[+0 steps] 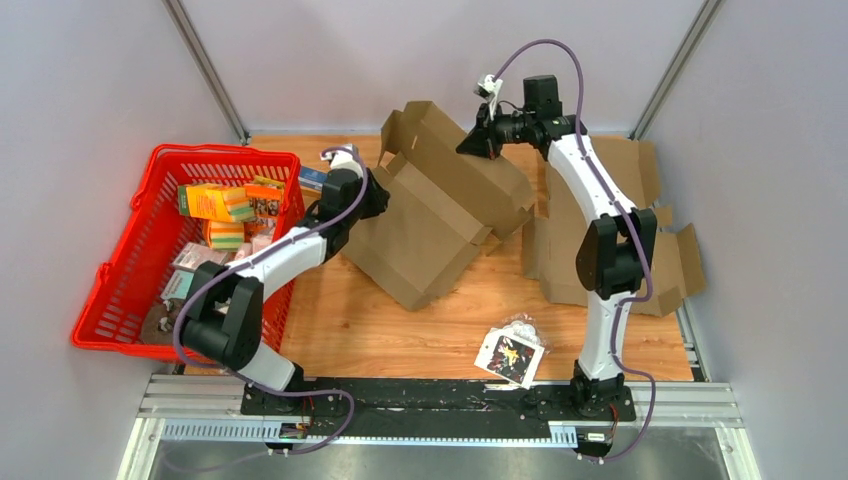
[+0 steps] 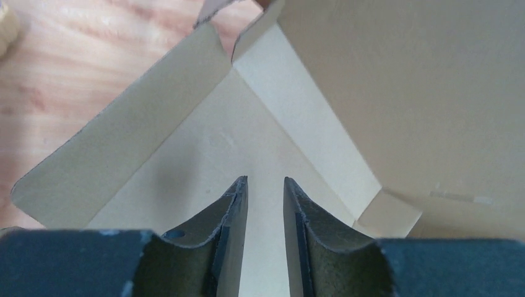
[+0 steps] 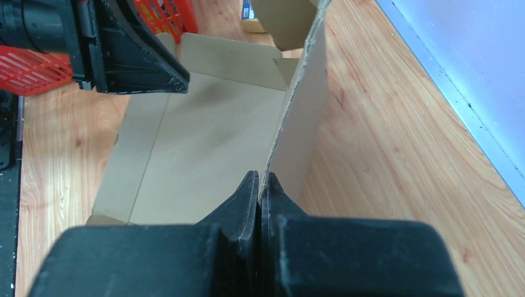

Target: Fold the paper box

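In the top external view, the paper box is seen in the middle of the counter, half raised, with its flaps loose and its walls not yet squared. The red basket stands to its left and more cardboard with loose flaps lies to its right. The left gripper is set against the box's left side, and the right gripper is placed at a raised panel on the far side. How either gripper stands cannot be read from above. The step in hand is judged to be the erecting of the walls, with the flaps not yet folded in. In the left wrist view the box's pale inside corner is shown, which is also seen from above. The fingers are seen apart, with nothing between them and a flap lying just ahead. In the right wrist view a thin upright wall is seen clenched edge-on between that gripper's closed fingers. The left gripper appears beyond it, over the box's floor panel. For the next move, it is judged that the wall should be held upright while the near flap is pressed inward along its crease, since a released wall would likely fall flat.
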